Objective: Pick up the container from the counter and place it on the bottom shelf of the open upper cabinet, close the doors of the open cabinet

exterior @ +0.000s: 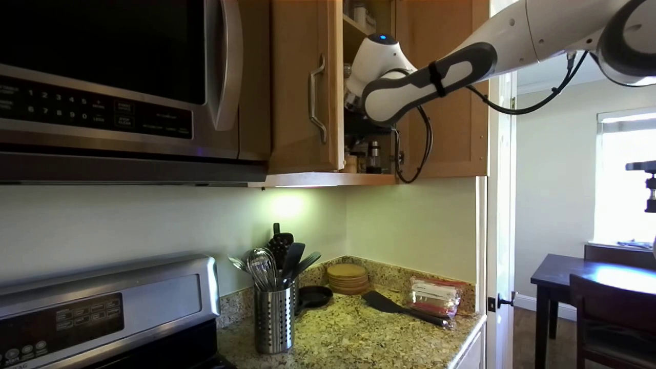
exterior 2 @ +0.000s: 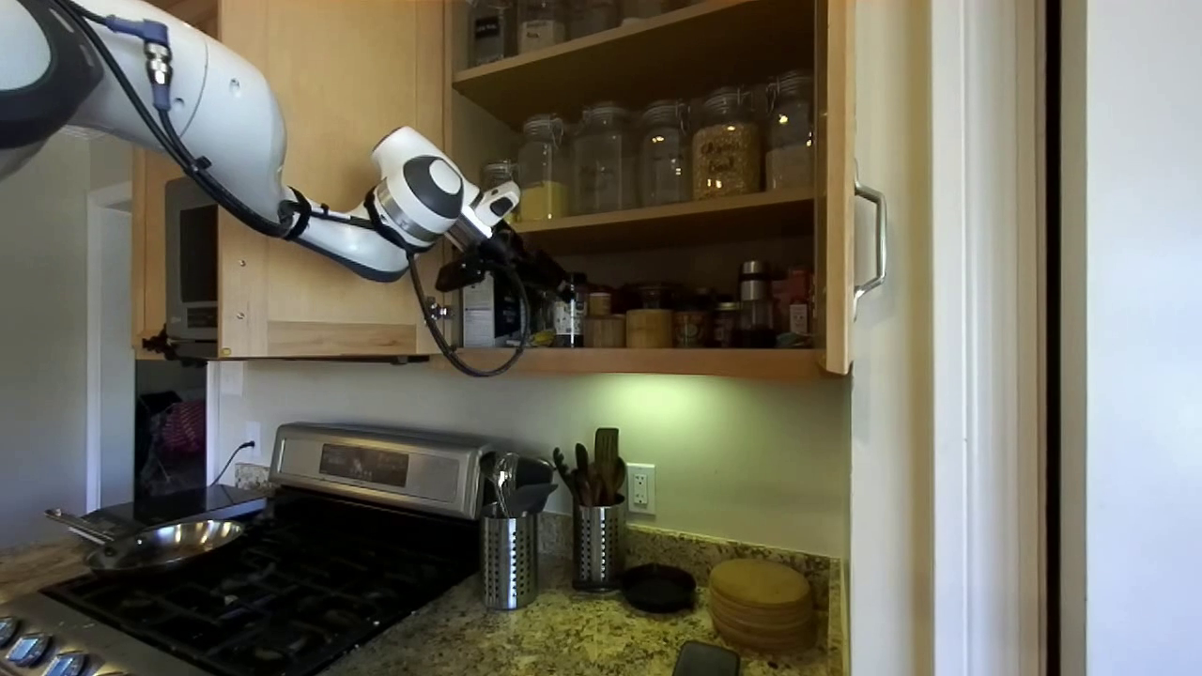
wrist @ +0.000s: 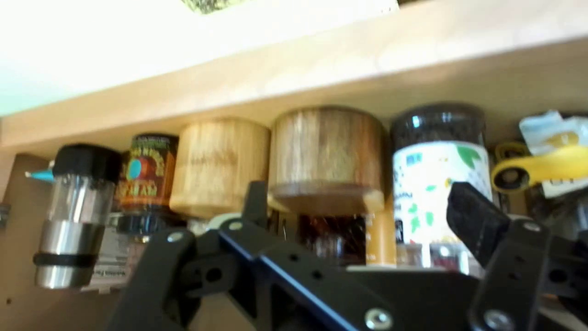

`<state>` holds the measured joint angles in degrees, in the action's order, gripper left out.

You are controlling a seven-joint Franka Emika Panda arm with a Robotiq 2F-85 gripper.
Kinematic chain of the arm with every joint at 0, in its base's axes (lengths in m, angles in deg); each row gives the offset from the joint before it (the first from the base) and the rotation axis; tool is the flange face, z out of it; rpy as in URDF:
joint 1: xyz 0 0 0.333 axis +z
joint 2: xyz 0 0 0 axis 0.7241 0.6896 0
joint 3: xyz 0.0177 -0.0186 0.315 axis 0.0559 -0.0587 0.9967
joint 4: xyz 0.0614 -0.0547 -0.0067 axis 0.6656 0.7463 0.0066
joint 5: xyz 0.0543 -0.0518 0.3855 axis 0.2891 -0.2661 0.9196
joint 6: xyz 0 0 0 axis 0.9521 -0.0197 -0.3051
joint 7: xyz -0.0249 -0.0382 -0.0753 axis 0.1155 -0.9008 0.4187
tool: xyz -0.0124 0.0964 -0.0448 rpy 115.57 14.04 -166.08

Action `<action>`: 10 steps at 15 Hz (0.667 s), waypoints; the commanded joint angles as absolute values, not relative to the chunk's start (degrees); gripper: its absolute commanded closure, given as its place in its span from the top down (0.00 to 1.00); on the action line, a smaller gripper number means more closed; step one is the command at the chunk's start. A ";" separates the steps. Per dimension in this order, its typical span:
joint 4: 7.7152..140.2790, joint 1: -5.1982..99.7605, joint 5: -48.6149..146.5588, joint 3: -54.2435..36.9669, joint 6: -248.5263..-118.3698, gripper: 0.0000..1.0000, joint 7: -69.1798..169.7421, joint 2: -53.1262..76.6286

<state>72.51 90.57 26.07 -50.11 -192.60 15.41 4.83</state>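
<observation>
Noted nearest: matte black gripper (wrist: 363, 209) of angular linkages, with jaws spread wide. Located between the fingers (wrist: 477, 223) in the wrist view, partly overlapped by one: slim cylindrical container (wrist: 427, 174), upright on the light-wood bottom shelf (exterior 2: 657, 361), with glossy dark base and pale leaf-printed label; unable to confirm contact. Alongside, also framed by the jaws: round, streaky-grained wooden pot (wrist: 327, 149). Outside the opposite finger: paler wooden pot (wrist: 220, 161), then glass-and-steel cylinder (wrist: 73, 225). Flanking the jaws, standing open: flat honey-wood doors (exterior 2: 329, 188). Well below the jaws: speckled granite counter (exterior 2: 573, 638).
</observation>
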 commanded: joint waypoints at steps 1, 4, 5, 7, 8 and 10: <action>86.39 84.59 19.18 -41.19 -193.06 1.00 10.47 -4.64; 94.19 73.46 17.83 -30.57 -193.85 1.00 8.75 -7.05; 96.54 68.79 18.73 -26.30 -194.19 1.00 9.05 -7.49; 100.76 62.31 20.48 -19.66 -192.71 1.00 10.30 -9.85; 102.65 59.54 21.98 -17.21 -192.71 1.00 11.35 -10.24; 106.00 55.37 24.22 -13.54 -193.12 1.00 13.05 -10.92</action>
<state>98.95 61.27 21.56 -18.91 -192.66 10.88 -6.72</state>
